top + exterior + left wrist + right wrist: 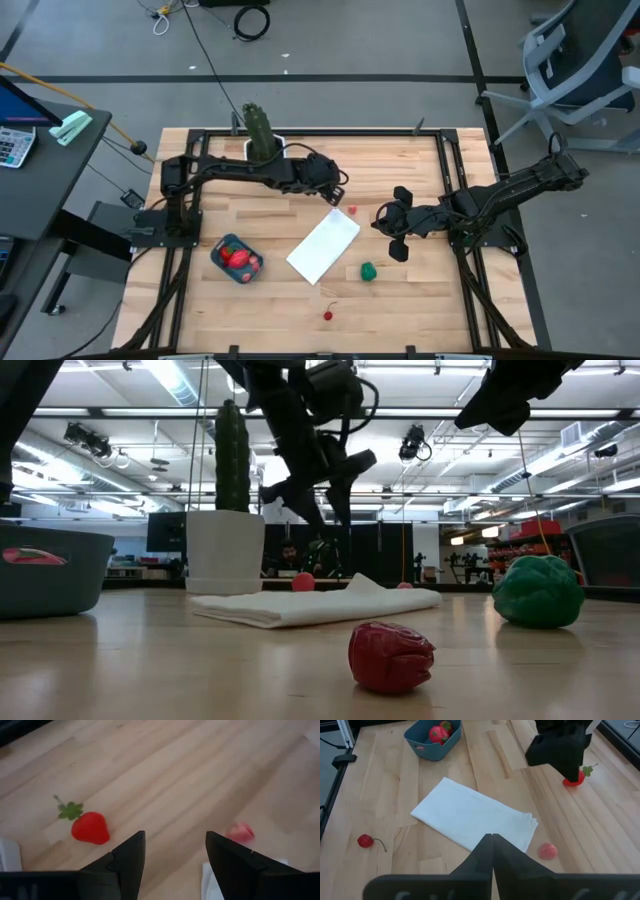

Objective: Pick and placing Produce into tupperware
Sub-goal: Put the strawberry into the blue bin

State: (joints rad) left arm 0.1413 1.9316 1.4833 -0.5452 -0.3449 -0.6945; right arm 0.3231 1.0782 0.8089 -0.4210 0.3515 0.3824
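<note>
The left gripper [337, 196] hangs half open over the strawberry [90, 827], lined up to grab it for the tub [218, 262].

**Crowded middle, open front edge**

The white cloth [323, 246] fills the table's [430, 300] centre. The cactus [258, 128] blocks the back edge. Bare wood lies around the cherry [328, 315]; the green piece [368, 271] seems clear of the cloth.

A robotics lab: ceiling strip lights [170, 380], hanging cameras and monitors stand behind the wooden workbench [260, 300].
</note>
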